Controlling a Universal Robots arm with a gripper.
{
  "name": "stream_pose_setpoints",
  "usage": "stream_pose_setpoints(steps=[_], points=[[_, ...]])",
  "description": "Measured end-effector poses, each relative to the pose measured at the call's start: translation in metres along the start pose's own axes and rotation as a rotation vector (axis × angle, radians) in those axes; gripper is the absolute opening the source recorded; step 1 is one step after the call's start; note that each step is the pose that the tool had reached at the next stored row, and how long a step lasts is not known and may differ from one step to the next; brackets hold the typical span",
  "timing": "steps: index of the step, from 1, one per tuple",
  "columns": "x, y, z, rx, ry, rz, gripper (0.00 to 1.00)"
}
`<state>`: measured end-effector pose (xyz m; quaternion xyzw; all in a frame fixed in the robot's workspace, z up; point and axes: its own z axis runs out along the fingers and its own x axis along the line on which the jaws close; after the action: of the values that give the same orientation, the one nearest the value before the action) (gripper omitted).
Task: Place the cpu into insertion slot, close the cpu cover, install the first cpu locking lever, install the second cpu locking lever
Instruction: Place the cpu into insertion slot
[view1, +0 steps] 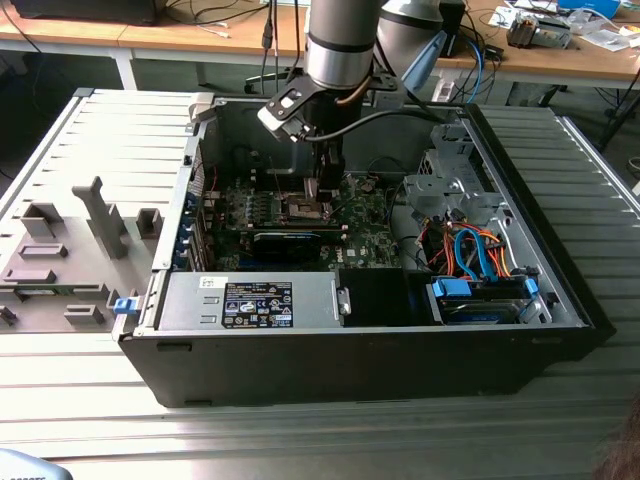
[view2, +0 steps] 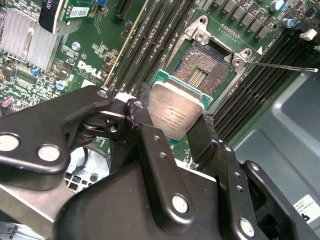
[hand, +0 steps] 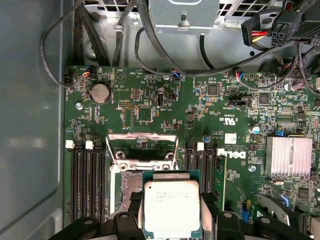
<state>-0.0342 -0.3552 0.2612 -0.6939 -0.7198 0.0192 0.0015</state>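
Cpu: the small thin square chip with a flat silvery-grey metal top and a green rim (view2: 180, 107) is up in the air. It hangs just over one edge of the socket and does not lie in it yet.
Tool: the black metal tool with two fingers (view2: 170, 119) is clenched on the cpu, with one finger on each of two opposite edges.
Socket: the square slot full of tiny gold pins (view2: 200, 75) is bare and open, near the middle of the green board (hand: 150, 100).
Cover: the thin silver-grey metal frame with an open window (hand: 142, 136) is flipped up. The socket lies between it and the cpu.
Lever: a thin silver wire rod (view2: 280, 66) sticks out past one socket corner and is not hooked down.
Home: the board sits deep inside the big black computer case (view1: 350, 370), which lies on the grey ribbed desk (view1: 300, 440).
Room: the way straight down to the socket looks open. The long black memory slots (hand: 85, 175) run close along two socket edges, so there is little room to the sides.
Danger one: if the cpu goes down tilted or turned the wrong way, I think the gold pins could bend.
Danger two: the fingers pinch only thin edges, so the cpu might slip and drop onto the pins.
Danger three: a finger could bump a memory slot or the wire rod.
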Motion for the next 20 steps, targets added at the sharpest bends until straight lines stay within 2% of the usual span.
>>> stream_pose_setpoints(steps=[12,14,18,20], points=[[0.0001,0.0001,0.0048,0.0000,0.0000,0.000,0.54],[0.0002,0.0003,0.0088,0.0000,0.0000,0.000,0.54],[0.0002,0.0003,0.0093,0.0000,0.0000,0.000,0.54],[0.0003,0.0004,0.0122,0.0001,0.0000,0.000,0.54]])
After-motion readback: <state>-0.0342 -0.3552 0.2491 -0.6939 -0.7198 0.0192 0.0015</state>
